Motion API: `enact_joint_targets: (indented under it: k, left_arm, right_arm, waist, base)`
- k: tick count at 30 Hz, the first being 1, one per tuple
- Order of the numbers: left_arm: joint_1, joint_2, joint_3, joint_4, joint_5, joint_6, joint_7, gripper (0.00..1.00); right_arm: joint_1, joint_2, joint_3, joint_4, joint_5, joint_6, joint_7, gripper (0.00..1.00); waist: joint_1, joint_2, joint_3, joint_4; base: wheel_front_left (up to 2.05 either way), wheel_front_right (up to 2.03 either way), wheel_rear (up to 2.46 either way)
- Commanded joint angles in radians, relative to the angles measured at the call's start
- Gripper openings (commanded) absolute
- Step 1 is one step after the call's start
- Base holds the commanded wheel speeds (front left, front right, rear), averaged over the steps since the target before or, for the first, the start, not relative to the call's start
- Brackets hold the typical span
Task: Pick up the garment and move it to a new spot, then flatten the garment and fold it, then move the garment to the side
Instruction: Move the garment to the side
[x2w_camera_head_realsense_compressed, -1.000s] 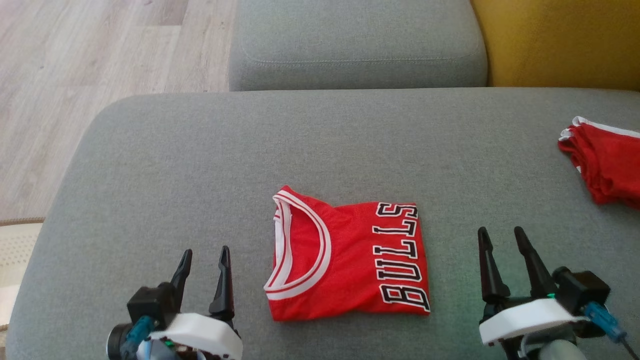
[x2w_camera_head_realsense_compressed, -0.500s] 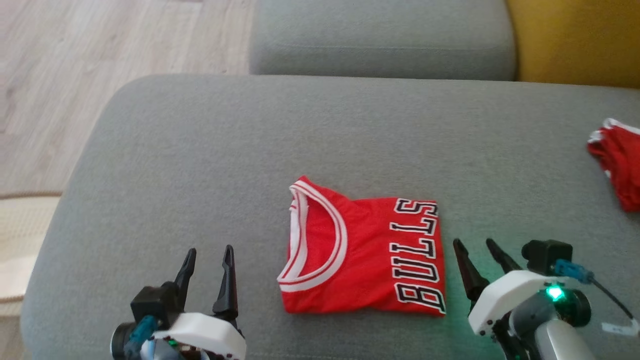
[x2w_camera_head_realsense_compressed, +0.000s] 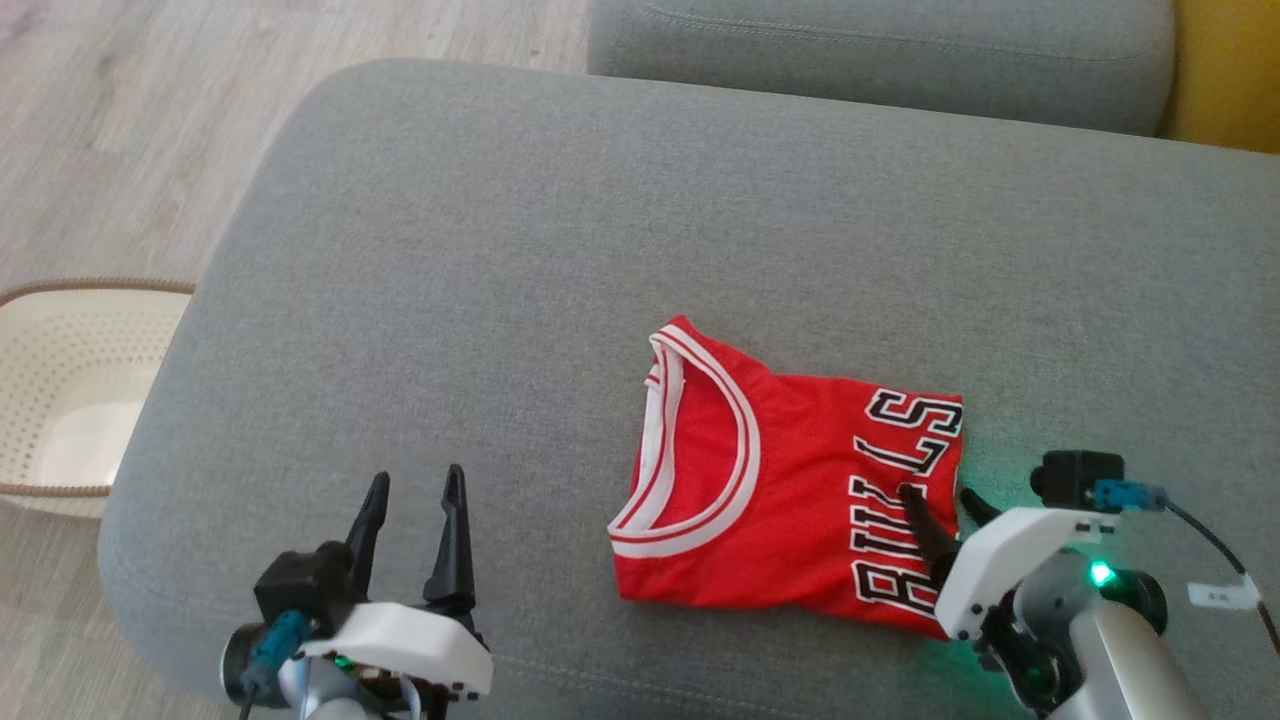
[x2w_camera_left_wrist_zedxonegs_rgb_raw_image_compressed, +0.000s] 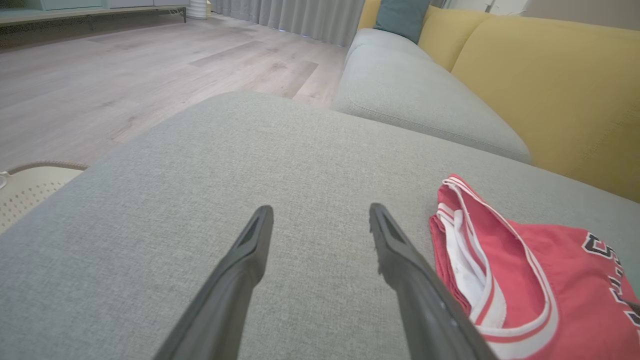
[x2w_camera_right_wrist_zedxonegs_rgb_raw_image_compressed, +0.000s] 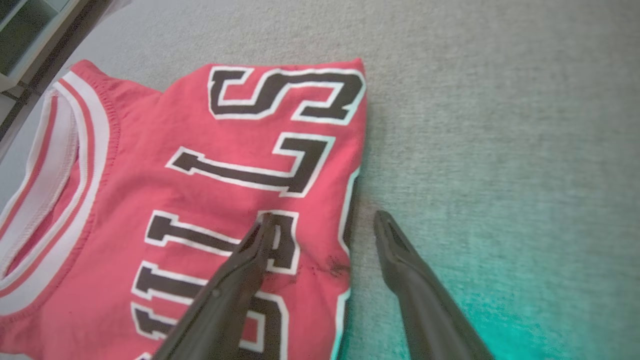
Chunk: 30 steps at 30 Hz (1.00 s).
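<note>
The garment (x2w_camera_head_realsense_compressed: 780, 480), a red jersey with white trim and black "BULLS" lettering, lies folded flat on the grey cushion (x2w_camera_head_realsense_compressed: 560, 260). My right gripper (x2w_camera_head_realsense_compressed: 940, 495) is open and straddles the jersey's right edge. In the right wrist view one finger is over the lettering and the other over the cushion, either side of the garment (x2w_camera_right_wrist_zedxonegs_rgb_raw_image_compressed: 210, 190) edge, with the gripper (x2w_camera_right_wrist_zedxonegs_rgb_raw_image_compressed: 322, 220) holding nothing. My left gripper (x2w_camera_head_realsense_compressed: 412, 488) is open over bare cushion, left of the jersey. The left wrist view has its gripper (x2w_camera_left_wrist_zedxonegs_rgb_raw_image_compressed: 320, 212) beside the garment's (x2w_camera_left_wrist_zedxonegs_rgb_raw_image_compressed: 525, 280) collar.
A cream perforated basket (x2w_camera_head_realsense_compressed: 60, 390) stands on the wooden floor (x2w_camera_head_realsense_compressed: 110, 130) left of the cushion. A second grey cushion (x2w_camera_head_realsense_compressed: 880, 50) lies behind, with a yellow sofa back (x2w_camera_head_realsense_compressed: 1230, 70) at the far right.
The head camera has turned left, so the picture shifted right and the basket came into view. My right gripper moved left to the jersey's right edge. The left gripper moved a little.
</note>
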Motion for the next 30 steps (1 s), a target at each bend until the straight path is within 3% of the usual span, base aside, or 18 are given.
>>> enact_joint_targets:
  k: [1, 2, 3, 6, 7, 16, 22, 23, 30]
  left_arm:
    - [-0.046, -0.004, 0.039, -0.029, 0.005, -0.003, -0.013, 1.00]
    - [-0.046, -0.005, 0.040, -0.029, 0.006, -0.004, -0.013, 1.00]
    - [-0.047, -0.005, 0.042, -0.029, 0.006, -0.005, -0.013, 1.00]
    - [-0.047, -0.006, 0.048, -0.030, 0.009, -0.004, -0.013, 1.00]
    - [-0.047, -0.006, 0.049, -0.031, 0.010, -0.004, -0.013, 1.00]
    - [-0.051, -0.007, 0.054, -0.048, 0.021, -0.015, -0.013, 1.00]
    - [-0.060, -0.008, 0.050, -0.066, 0.030, -0.020, -0.013, 1.00]
    - [-0.060, -0.008, 0.050, -0.066, 0.030, -0.020, -0.013, 1.00]
    - [-0.086, -0.007, 0.051, -0.075, 0.051, -0.027, -0.013, 1.00]
  right_arm:
    - [-0.035, -0.003, 0.040, -0.006, 0.016, -0.001, 0.027, 1.00]
    - [-0.036, -0.003, 0.047, -0.001, 0.025, -0.001, 0.040, 0.82]
    - [-0.038, -0.003, 0.052, 0.002, 0.031, -0.001, 0.049, 0.53]
    - [-0.043, -0.003, 0.060, 0.006, 0.037, -0.001, 0.058, 0.23]
    - [-0.046, -0.003, 0.061, 0.005, 0.039, -0.001, 0.054, 0.00]
    - [-0.089, -0.029, 0.015, -0.056, -0.005, -0.001, -0.032, 0.00]
    - [-0.104, -0.066, -0.034, -0.144, -0.034, -0.001, -0.037, 0.00]
    - [-0.104, -0.066, -0.034, -0.144, -0.034, -0.001, -0.037, 0.00]
    - [-0.118, -0.083, -0.060, -0.253, -0.040, -0.001, -0.026, 0.00]
  waist:
    - [0.0000, 0.0000, 0.005, 0.008]
    - [0.0000, 0.0000, 0.005, 0.009]
    - [0.0000, 0.0000, 0.006, 0.009]
    - [0.0000, 0.0000, 0.007, 0.005]
    - [0.0000, 0.0000, 0.007, 0.000]
    - [0.0000, 0.0000, 0.021, -0.105]
    - [0.0000, 0.0000, 0.055, -0.253]
    - [0.0000, 0.0000, 0.055, -0.253]
    - [0.0000, 0.0000, 0.121, -0.462]
  base:
    - [0.00, 0.00, 0.00]
    - [0.00, 0.00, 0.00]
    - [0.00, 0.00, 0.00]
    - [0.00, 0.00, 0.00]
    - [0.00, 0.00, 0.00]
    - [0.00, 0.00, 0.00]
    - [0.00, 0.00, 0.00]
    - [0.00, 0.00, 0.00]
    - [0.00, 0.00, 0.00]
